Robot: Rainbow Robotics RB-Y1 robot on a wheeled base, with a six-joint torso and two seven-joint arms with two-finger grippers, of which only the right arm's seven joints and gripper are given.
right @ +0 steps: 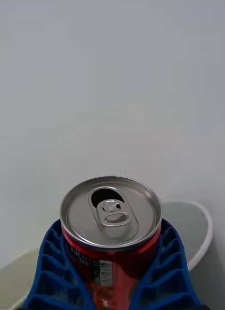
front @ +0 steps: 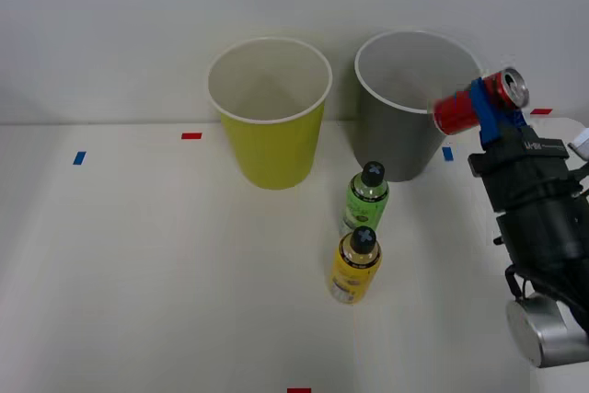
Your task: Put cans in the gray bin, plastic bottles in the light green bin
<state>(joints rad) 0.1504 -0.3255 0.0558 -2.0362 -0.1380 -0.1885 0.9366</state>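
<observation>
My right gripper [front: 480,104] is shut on the red can [front: 467,106], holding it tilted on its side in the air at the right rim of the gray bin [front: 398,140]. In the right wrist view the can [right: 111,227] shows its silver opened top, clasped between the blue ribbed fingers [right: 56,271], with the gray bin's pale rim [right: 205,232] behind it. The light green bin [front: 271,140] stands left of the gray one. Two black-capped plastic bottles stand upright in front of the bins: the green-label one [front: 366,198] and, nearer, the yellow-label one [front: 355,265].
Small red tape marks [front: 191,135] and blue tape marks [front: 79,157] lie on the white table. A blank wall rises just behind the bins. My arm's dark body [front: 543,227] fills the right edge. The table's left half is open surface.
</observation>
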